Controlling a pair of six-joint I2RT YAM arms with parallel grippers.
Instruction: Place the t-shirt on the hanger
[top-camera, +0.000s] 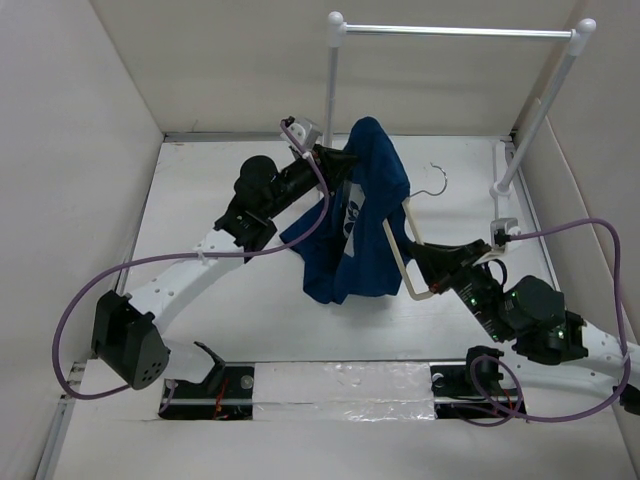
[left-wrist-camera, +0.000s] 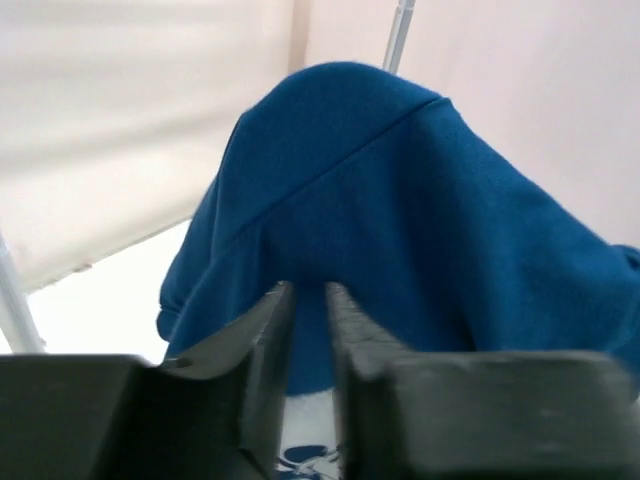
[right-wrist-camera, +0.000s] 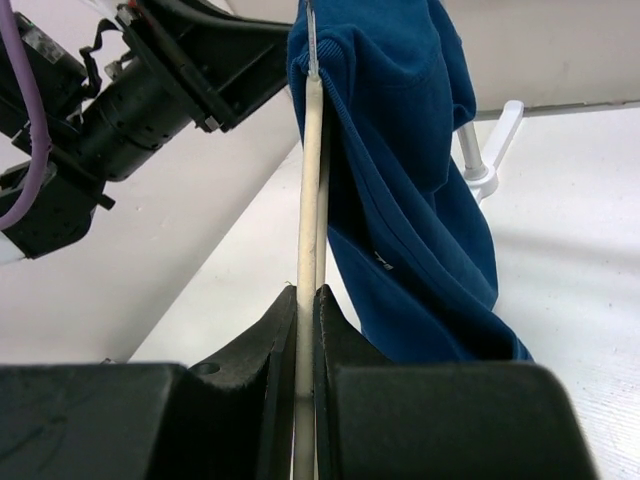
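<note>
The navy t-shirt (top-camera: 365, 225) hangs draped over the raised end of the cream hanger (top-camera: 398, 250), white graphic facing the left arm. The hanger's wire hook (top-camera: 436, 182) sticks out to the right of the cloth. My right gripper (top-camera: 420, 258) is shut on the hanger's bar; in the right wrist view the bar (right-wrist-camera: 311, 180) runs up between the fingers (right-wrist-camera: 305, 292), with the shirt (right-wrist-camera: 420, 200) to its right. My left gripper (top-camera: 335, 168) is at the shirt's upper left edge. In the left wrist view its jaws (left-wrist-camera: 308, 290) stand nearly closed with blue cloth (left-wrist-camera: 400, 200) between them.
The tall white rack with its silver bar (top-camera: 450, 32) stands at the back right, its foot (top-camera: 500, 188) on the table near the hook. White walls close in left, back and right. The left arm (right-wrist-camera: 150, 90) shows close to the hanger top.
</note>
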